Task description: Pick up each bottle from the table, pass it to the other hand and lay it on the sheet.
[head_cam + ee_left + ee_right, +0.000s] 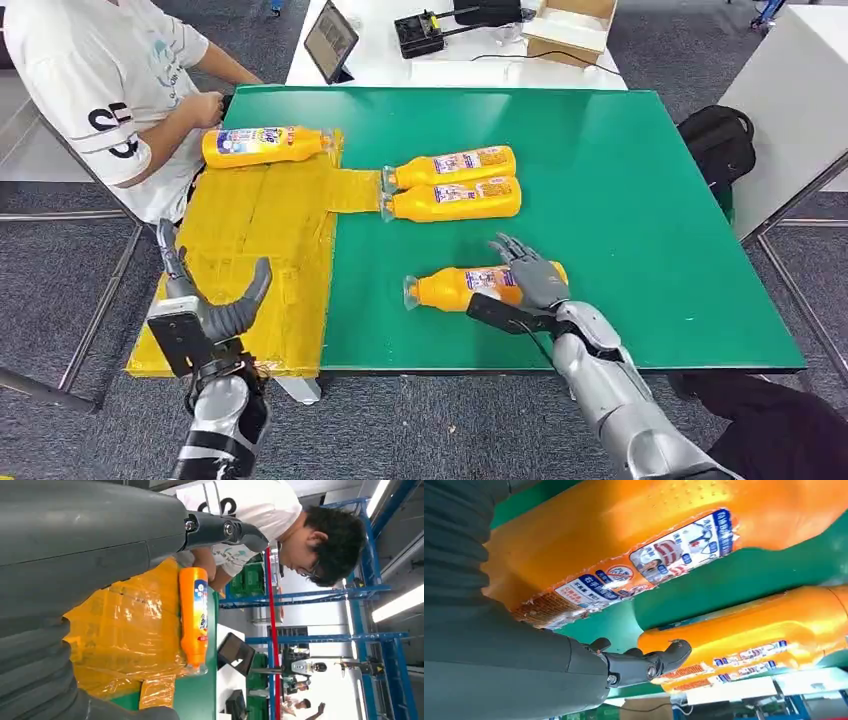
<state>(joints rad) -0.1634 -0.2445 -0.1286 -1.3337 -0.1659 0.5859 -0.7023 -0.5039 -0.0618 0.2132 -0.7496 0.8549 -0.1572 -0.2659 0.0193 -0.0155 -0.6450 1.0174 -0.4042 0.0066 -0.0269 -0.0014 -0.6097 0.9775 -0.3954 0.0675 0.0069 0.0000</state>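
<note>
**One bottle down, three to go**

The yellow sheet [255, 255] covers the green table's [620, 200] left end, and it's our landmark. One bottle [262, 145] already lies on its far edge, by the seated person [110, 80]. A pair of bottles [450, 183] waits just right of the sheet. Further right and nearer, the right hand [535, 280] drapes over the fourth bottle [470, 287], fingers apart, grip not yet closed by my reading. The left hand [205, 305] hovers, spread and empty, above the sheet's near corner.

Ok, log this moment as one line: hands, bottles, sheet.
right hand: over nearest bottle, grip unclear | left hand: open above yellow sheet | one bottle on sheet | three bottles on table
</note>
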